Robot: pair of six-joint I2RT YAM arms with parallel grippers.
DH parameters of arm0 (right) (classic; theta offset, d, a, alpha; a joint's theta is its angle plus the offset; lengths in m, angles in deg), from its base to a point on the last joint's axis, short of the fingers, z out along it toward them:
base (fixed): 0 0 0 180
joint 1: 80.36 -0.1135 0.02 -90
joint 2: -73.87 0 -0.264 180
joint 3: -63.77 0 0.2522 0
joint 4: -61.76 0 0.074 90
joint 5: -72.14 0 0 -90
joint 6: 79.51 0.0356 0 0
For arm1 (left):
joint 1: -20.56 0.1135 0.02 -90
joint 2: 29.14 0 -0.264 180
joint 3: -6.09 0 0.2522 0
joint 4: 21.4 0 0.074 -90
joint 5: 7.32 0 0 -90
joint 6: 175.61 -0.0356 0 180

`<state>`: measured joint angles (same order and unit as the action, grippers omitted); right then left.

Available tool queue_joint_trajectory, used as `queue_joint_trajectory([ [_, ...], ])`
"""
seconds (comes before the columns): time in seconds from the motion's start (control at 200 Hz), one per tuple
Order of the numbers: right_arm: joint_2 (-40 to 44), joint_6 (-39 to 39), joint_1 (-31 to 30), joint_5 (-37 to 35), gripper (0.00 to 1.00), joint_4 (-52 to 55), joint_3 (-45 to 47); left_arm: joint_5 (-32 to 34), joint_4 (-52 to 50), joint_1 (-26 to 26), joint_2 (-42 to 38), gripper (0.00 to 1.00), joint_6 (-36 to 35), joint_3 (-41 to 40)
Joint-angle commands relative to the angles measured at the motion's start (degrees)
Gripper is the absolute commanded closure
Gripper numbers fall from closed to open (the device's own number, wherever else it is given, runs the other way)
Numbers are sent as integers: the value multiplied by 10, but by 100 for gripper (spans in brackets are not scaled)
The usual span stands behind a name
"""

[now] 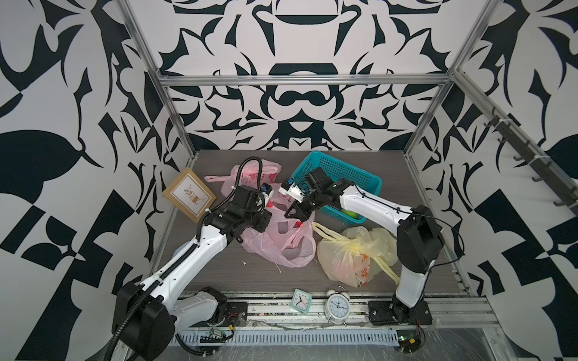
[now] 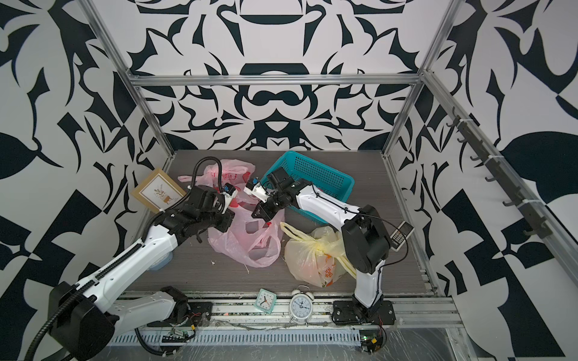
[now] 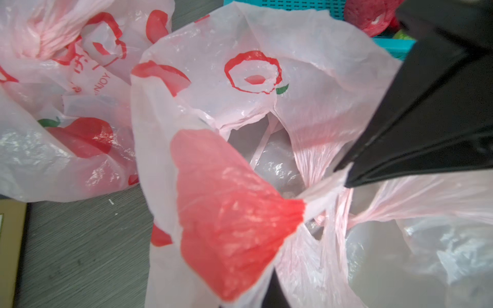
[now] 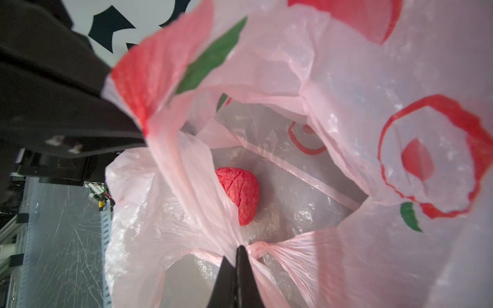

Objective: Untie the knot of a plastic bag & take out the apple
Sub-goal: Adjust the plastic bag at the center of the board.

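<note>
In both top views the right gripper is seen lowered onto the pink bag at mid-table, with its arm stretched over the front of the teal basket. The gap between its jaws cannot be judged from there. The left gripper is set against the bag's other side. Its fingertips are hidden beneath its own wrist, and its arm is bent at the elbow. The apple cannot be made out from above.

In the left wrist view only a dark sliver of one left finger is shown, cut off by the frame and wrapped in red-printed plastic drawn taut toward it. The right gripper's tip is seen pinched on a gathered strand.

In the right wrist view the right fingers are pressed together and clamped on a twisted strand at the bag's mouth. The left gripper appears as a blurred black mass with the bag's rim nipped at its tip. The apple is seen lying inside the bag, partly covered by a fold.
</note>
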<state>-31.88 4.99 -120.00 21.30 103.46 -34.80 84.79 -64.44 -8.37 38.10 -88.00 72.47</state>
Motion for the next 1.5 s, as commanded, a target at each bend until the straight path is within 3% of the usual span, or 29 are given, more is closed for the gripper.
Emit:
queue_joint_trajectory([
  [0.0, 43, 31, -4, 60, 100, -13, -25, 39, -23, 5, 15, 94, 10, 32],
  [0.095, 47, 70, -5, 100, 100, -37, -28, 43, -39, 5, 15, 72, 19, 47],
  [0.185, 42, 132, -7, 130, 100, -80, -27, 51, -55, 5, 4, 59, 28, 63],
  [0.335, 31, 258, -13, 133, 100, -180, -12, 68, -85, 5, -37, 51, 51, 86],
  [0.475, 12, 362, -20, 105, 100, -258, 1, 68, -132, 5, -77, 50, 85, 107],
  [0.615, 2, 398, -33, 72, 100, -297, 8, 26, -176, 5, -117, 41, 115, 119],
  [0.825, -10, 434, -47, 63, 100, -342, 2, -77, -203, 5, -144, 50, 174, 105],
  [1.22, -4, 497, -54, 59, 100, -420, 11, -1, -216, 5, -122, 55, 187, 52],
  [1.495, -16, 561, -59, 81, 100, -488, 19, -24, -116, 5, -155, 50, 197, 9],
])
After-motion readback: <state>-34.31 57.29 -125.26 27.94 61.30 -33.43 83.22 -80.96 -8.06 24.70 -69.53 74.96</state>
